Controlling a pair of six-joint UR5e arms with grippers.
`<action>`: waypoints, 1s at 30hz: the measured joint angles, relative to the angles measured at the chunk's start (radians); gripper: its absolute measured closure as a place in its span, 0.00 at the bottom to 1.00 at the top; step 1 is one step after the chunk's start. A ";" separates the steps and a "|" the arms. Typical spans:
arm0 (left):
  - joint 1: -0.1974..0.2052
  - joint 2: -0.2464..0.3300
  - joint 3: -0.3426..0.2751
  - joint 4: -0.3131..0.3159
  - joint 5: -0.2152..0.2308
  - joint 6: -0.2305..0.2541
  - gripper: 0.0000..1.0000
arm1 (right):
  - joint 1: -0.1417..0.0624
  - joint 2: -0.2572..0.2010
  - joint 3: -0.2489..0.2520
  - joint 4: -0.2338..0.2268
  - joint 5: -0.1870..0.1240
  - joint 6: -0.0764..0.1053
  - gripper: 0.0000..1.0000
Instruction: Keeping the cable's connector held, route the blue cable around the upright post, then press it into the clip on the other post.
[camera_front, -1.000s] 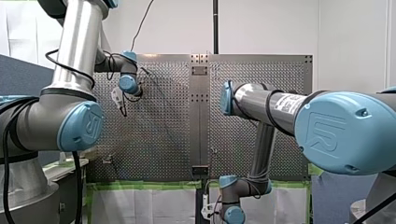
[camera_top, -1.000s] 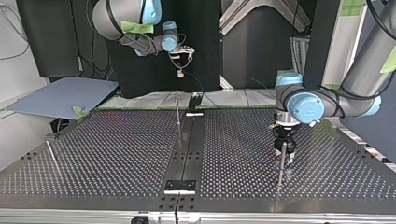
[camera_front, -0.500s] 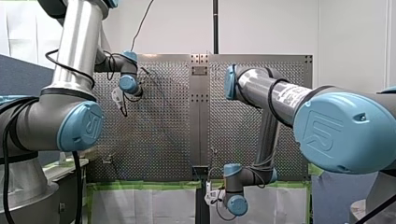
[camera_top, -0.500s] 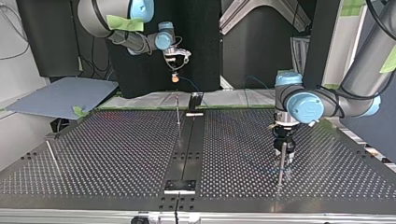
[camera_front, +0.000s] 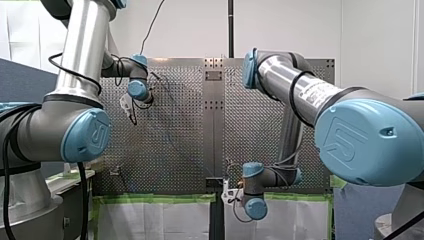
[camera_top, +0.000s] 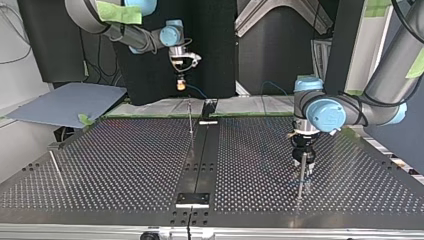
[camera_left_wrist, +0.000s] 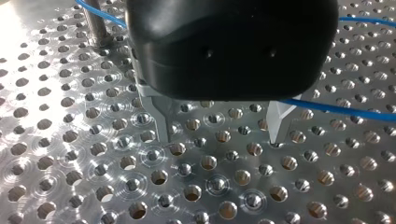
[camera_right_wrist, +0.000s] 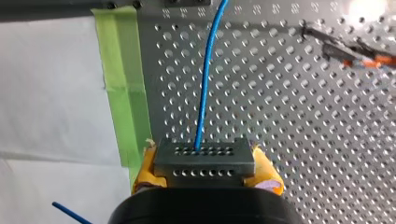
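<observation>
Heads up: the connector (camera_right_wrist: 203, 156) is clamped between the yellow pads (camera_right_wrist: 268, 179) of my right gripper (camera_right_wrist: 205, 176), well away from the upright post (camera_left_wrist: 95, 23), and the blue cable (camera_left_wrist: 327, 107) is strung past that post. My left gripper (camera_left_wrist: 219, 135) is parked just beside the post with fingers (camera_left_wrist: 159, 114) spread wide and empty, so the cable isn't pinned there. If the connector gets pulled too hard or too high, the cable could be lifted over the post's top, imo.

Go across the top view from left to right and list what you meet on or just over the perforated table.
Thin leaning rod → thin upright post → black centre strip → my left hand, low over the table.
</observation>
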 joint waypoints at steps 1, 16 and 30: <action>0.000 0.000 0.000 -0.001 0.000 0.000 0.00 | 0.000 -0.001 0.009 -0.009 0.005 0.000 1.00; -0.010 0.000 0.000 -0.013 -0.016 -0.006 0.00 | -0.005 -0.111 0.157 -0.143 0.060 0.020 1.00; -0.052 0.000 0.000 -0.054 -0.076 -0.109 0.00 | -0.011 -0.187 0.300 -0.139 0.060 0.045 1.00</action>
